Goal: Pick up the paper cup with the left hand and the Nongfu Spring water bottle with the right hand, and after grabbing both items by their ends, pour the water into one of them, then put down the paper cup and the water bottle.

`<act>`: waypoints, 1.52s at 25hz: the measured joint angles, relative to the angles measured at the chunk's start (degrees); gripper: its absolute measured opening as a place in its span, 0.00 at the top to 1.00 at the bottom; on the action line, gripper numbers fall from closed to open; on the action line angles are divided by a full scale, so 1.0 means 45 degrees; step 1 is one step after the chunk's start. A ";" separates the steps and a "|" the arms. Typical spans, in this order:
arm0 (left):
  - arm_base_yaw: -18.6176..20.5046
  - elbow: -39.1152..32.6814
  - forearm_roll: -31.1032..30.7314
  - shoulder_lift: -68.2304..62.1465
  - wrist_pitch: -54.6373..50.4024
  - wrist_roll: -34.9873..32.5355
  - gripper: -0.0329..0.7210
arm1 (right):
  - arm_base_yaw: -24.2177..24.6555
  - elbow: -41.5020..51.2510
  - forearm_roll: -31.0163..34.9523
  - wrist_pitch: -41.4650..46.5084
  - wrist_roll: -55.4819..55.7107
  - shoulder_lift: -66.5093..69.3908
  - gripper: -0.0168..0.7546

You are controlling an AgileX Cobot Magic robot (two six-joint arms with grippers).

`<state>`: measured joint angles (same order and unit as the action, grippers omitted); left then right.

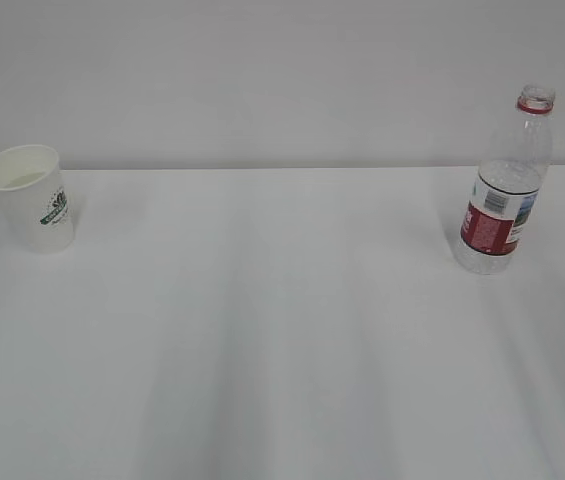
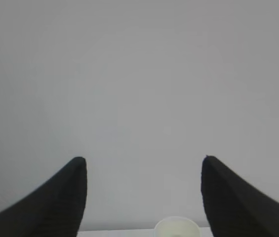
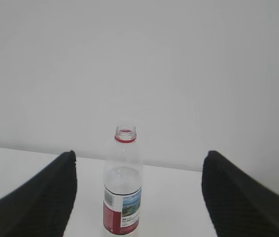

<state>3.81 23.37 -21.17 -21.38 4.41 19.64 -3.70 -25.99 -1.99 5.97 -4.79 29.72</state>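
A: On the desk (image 1: pixel 282 330), where do your two things stand?

B: Your cup (image 1: pixel 32 197) is upright far left; your bottle (image 1: pixel 503 190), uncapped, is upright far right, well apart.

A: And your hands?

B: Your left hand (image 2: pixel 144 160) is spread wide, empty, cup rim (image 2: pixel 177 228) low between its fingers. Your right hand (image 3: pixel 138 154) is released too, bottle (image 3: pixel 123 185) ahead between its fingers, untouched.
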 joint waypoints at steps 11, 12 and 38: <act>-0.2317 0.0000 -0.0061 0.1665 -0.3213 0.0029 0.26 | 0.0000 0.0000 -0.0022 0.2494 -0.0213 -0.2254 0.21; -0.2465 0.0000 -0.0149 0.1689 -0.3460 0.0028 0.26 | 0.0000 0.0000 -0.0022 0.2696 -0.0213 -0.2455 0.21; -0.2638 0.2548 0.2829 0.2174 -1.1022 -0.2929 0.26 | 0.0000 0.0000 0.1155 0.7195 -0.1108 -0.5541 0.21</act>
<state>-8.06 34.83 -8.44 -11.60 -45.19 6.46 -3.70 -25.99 3.21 38.35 -9.78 4.79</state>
